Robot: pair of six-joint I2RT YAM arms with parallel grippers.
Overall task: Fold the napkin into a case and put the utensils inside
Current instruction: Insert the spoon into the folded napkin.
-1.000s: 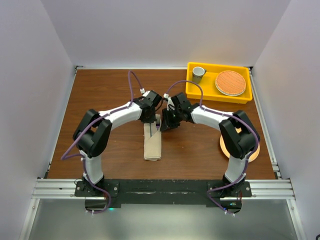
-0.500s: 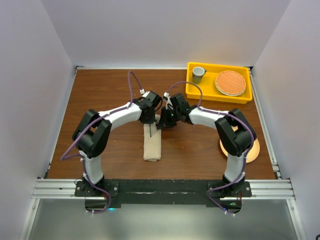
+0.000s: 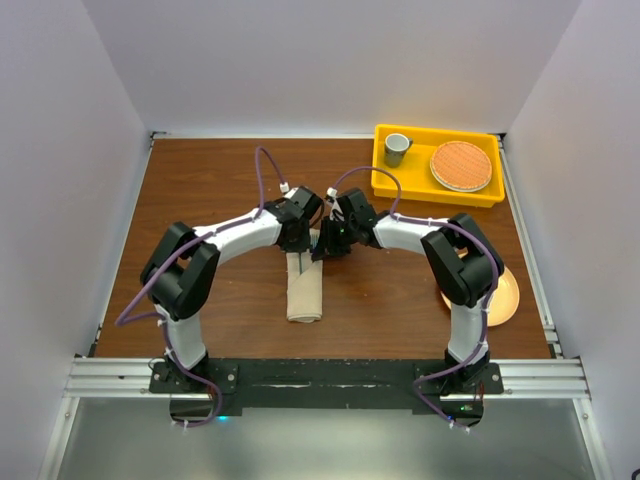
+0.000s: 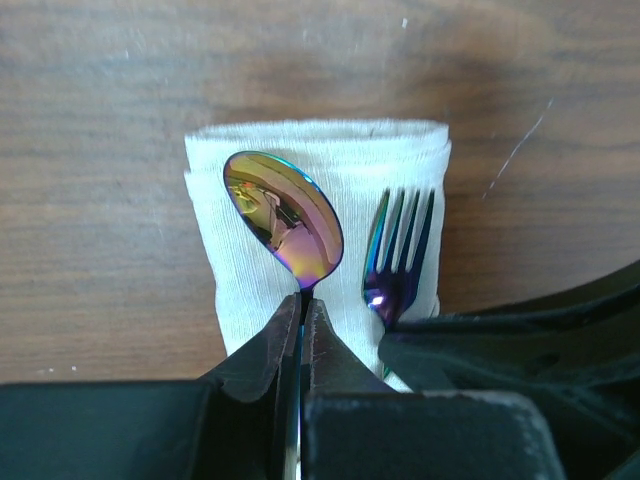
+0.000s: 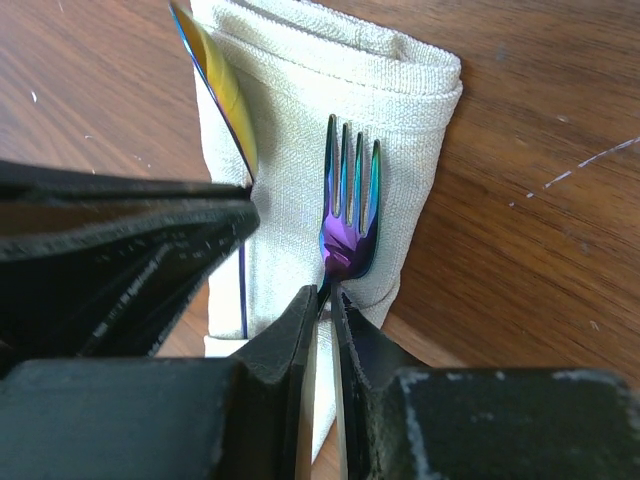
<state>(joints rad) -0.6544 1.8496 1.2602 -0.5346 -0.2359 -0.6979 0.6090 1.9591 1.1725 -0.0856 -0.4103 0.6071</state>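
A beige napkin (image 3: pixel 305 290), folded into a long narrow case, lies a little left of centre on the wooden table (image 3: pixel 200 180) in the overhead view, its length running toward the bottom of the frame. In the left wrist view its rounded folded end sits in the upper middle. Two iridescent purple utensils are over it side by side: a spoon (image 4: pixel 285 215) on the left, its gold-pink bowl facing up, and a fork (image 4: pixel 400 255) on the right, tines pointing to the top of the frame. The left gripper (image 4: pixel 303 305) has its jaws pressed together on the spoon's neck just below the bowl. In the right wrist view the right gripper (image 5: pixel 325 295) pinches the fork's neck the same way, and there the spoon looks tipped on its edge. Holding each piece at the neck probably lets the arms steer the handles along the cloth. The fork's handle is mostly hidden behind the fingers and part of the spoon's shows as a thin dark line along the napkin, but whether their ends are inside the fold cannot be told. Outward, a peach plate (image 3: pixel 505 295) sits at the right edge, partly under the right arm, and a yellow bin (image 3: pixel 435 188) at upper right holds a grey cup (image 3: pixel 397 147) and a woven orange mat (image 3: pixel 461 165). No brand, label or writing can be read anywhere.
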